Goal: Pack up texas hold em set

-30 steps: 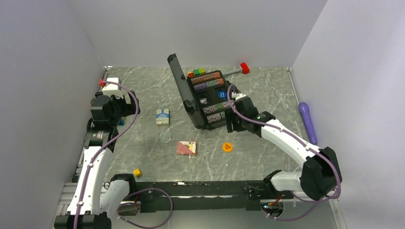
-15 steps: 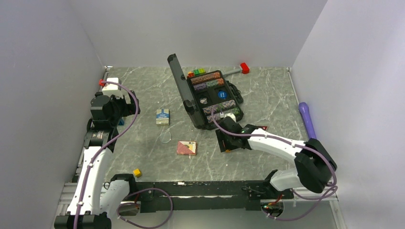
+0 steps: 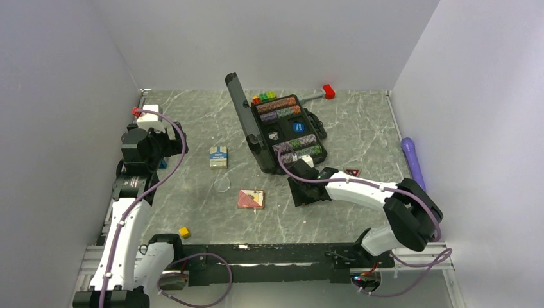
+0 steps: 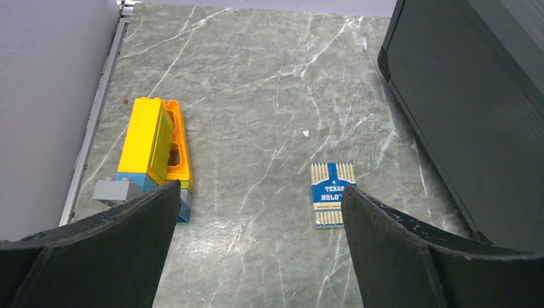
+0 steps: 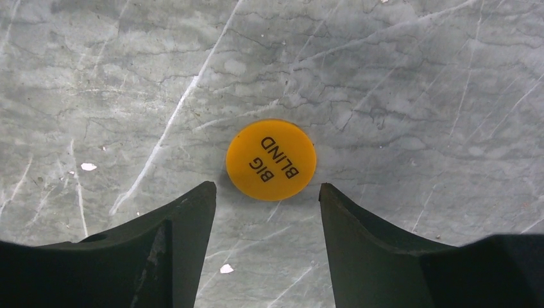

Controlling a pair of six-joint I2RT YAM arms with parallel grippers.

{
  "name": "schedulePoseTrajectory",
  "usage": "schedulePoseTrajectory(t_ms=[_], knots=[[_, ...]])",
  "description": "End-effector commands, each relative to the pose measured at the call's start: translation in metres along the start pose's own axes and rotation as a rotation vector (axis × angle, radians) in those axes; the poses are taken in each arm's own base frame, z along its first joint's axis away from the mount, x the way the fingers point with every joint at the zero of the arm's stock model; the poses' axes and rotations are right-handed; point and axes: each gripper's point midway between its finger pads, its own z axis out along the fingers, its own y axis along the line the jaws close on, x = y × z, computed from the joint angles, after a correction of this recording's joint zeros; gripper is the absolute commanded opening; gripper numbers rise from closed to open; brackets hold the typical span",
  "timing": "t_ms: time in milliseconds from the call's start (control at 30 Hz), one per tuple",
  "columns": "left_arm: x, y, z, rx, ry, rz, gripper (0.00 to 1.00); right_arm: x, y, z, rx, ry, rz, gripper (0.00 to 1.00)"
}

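The step in hand looks to be the pickup of the orange marker (image 5: 271, 159), a flat round disc printed "BIG BLIND" in black. It lies face up on the grey marbled tabletop (image 3: 359, 128), a little toward the near edge from the open briefcase (image 3: 242, 109). The right pincer (image 5: 266, 191) hangs over it released, one finger to each side and neither touching the disc. Because the disc is thin and lies flush, a good grasp probably means lowering until the tips meet the tabletop. The pincer should be centred so both fingers reach the rim together, then clenched gently so the disc does not skid or flip away. The briefcase stands with its lid raised and rows of striped chips (image 3: 277, 102) inside. The blue-white deck (image 3: 219, 156), the pink deck (image 3: 250, 199) and the triangular marker (image 3: 351, 172) lie loose outside it. The left pincer (image 4: 261, 191) is spread wide and empty near the left edge.
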Motion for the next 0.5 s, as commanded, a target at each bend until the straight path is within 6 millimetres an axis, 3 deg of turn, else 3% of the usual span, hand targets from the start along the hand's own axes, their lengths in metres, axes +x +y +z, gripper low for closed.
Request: schedulePoseTrajectory(t_ms=[0, 467], knots=[[-0.0161, 0.0001, -0.0043, 0.000, -0.064, 0.004, 0.99, -0.0187, 0.0058, -0.0002, 0.002, -0.057, 0.026, 0.64], [-0.0159, 0.0003, -0.0045, -0.001, -0.064, 0.004, 0.99, -0.0153, 0.0079, 0.0084, 0.005, -0.040, 0.025, 0.60]])
